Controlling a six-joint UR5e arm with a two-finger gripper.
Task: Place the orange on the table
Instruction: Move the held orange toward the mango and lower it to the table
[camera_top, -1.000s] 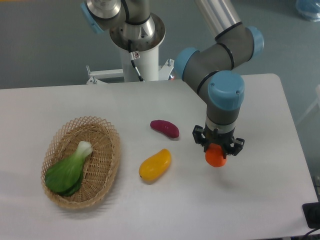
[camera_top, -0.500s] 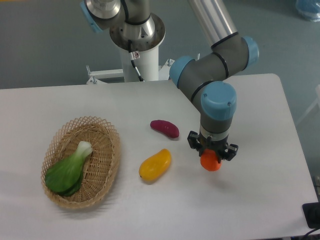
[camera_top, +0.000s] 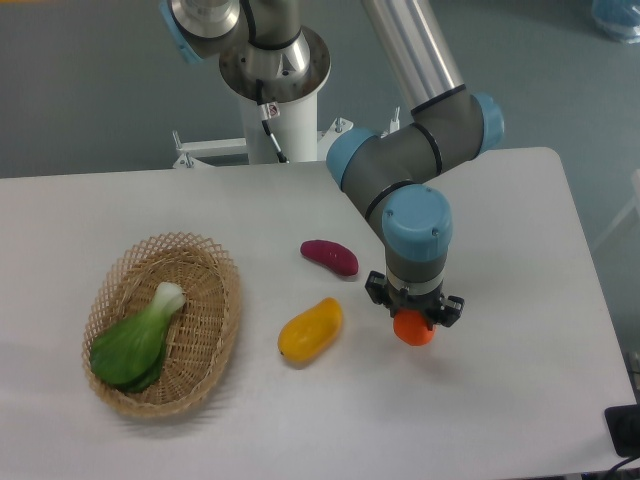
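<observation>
Orange (camera_top: 414, 329) was clamped between my gripper (camera_top: 413, 322) jaws, hanging just under the fingers and low over the table (camera_top: 520, 400); couldn't tell from this view whether it was touching the surface yet. Over the last second I'd carried it left and toward the near edge in the picture, from further right on the tabletop, and the arm had tucked in with it. That shift put me closer to the other produce, so I judged the transport nearly done, with lowering and release remaining.

Clearances from the tool: yellow fruit (camera_top: 311, 329) sat near, off to the camera-left side, not touching. Purple sweet potato (camera_top: 330, 256) lay up and left of me, apart. Wicker basket (camera_top: 215, 340) with the green vegetable (camera_top: 135, 343) was well apart beyond the yellow fruit. Bare tabletop lay directly below, to the camera-right and toward the near edge, so a straight drop looked safe. Main risk I saw: the orange rolling once freed, likely toward the yellow fruit.
</observation>
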